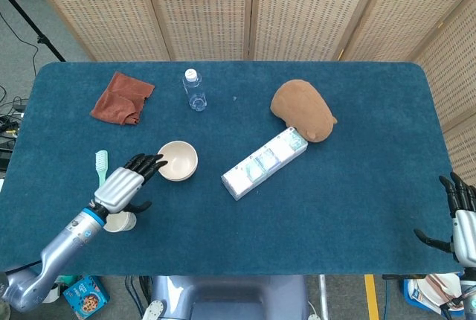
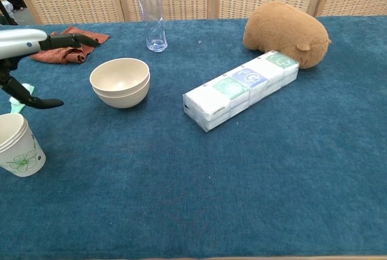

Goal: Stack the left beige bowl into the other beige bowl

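So my left hand (image 1: 123,187) hovers open-fingered, with the stacked round beige bowls (image 2: 120,82) just beyond its fingertips; my right hand (image 1: 460,219) idles, fingers spread.

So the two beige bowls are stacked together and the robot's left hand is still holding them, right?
Not quite. The beige bowls are stacked, but the left hand isn't holding them. The chest view shows it lifted clear, off to the bowls' left, fingers spread with nothing in them.
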Robot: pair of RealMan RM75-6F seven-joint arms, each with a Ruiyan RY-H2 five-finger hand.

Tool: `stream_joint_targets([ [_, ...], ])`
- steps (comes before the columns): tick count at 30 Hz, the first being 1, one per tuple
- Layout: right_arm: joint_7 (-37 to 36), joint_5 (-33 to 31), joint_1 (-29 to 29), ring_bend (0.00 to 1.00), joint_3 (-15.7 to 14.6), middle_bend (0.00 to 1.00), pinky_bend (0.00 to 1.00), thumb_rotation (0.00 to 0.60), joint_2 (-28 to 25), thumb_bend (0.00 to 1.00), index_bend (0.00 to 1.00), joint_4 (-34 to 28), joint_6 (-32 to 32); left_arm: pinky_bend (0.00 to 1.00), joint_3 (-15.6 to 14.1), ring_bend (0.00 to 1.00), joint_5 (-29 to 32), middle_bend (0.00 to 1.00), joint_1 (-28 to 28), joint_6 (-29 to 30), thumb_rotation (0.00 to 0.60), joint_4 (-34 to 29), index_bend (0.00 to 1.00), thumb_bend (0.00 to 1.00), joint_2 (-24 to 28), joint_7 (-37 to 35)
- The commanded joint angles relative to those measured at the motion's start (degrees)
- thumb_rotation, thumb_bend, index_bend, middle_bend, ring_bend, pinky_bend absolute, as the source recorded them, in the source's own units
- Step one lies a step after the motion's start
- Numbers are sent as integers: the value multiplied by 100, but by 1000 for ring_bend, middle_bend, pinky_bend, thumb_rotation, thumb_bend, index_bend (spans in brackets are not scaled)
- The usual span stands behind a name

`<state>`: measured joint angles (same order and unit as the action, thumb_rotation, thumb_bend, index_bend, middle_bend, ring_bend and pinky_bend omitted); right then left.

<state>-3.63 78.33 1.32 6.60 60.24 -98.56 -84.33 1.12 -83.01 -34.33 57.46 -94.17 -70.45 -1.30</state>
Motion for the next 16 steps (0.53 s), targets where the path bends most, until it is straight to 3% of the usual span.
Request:
stream_joint_targets([
  [1,-7,-2,-4,0,8,0,0,600,-6,0,0,-10,-14,0,55,0,-92,0,159,313,600,-28,0,211,177,-105],
  [6,-23,30,-14,0,17,0,0,600,-27,0,0,-47,-59,0,82,0,49,0,630,1064,600,-109,0,9,414,65],
  [13,-54,107,-27,0,-2,0,0,600,-45,0,0,-89,-99,0,-22,0,494,0,1709,2397,600,24,0,0,479,191],
  [16,-42,138,-29,0,-15,0,0,600,-41,0,0,-81,-109,0,-97,0,604,0,2008,2622,600,218,0,0,436,1],
])
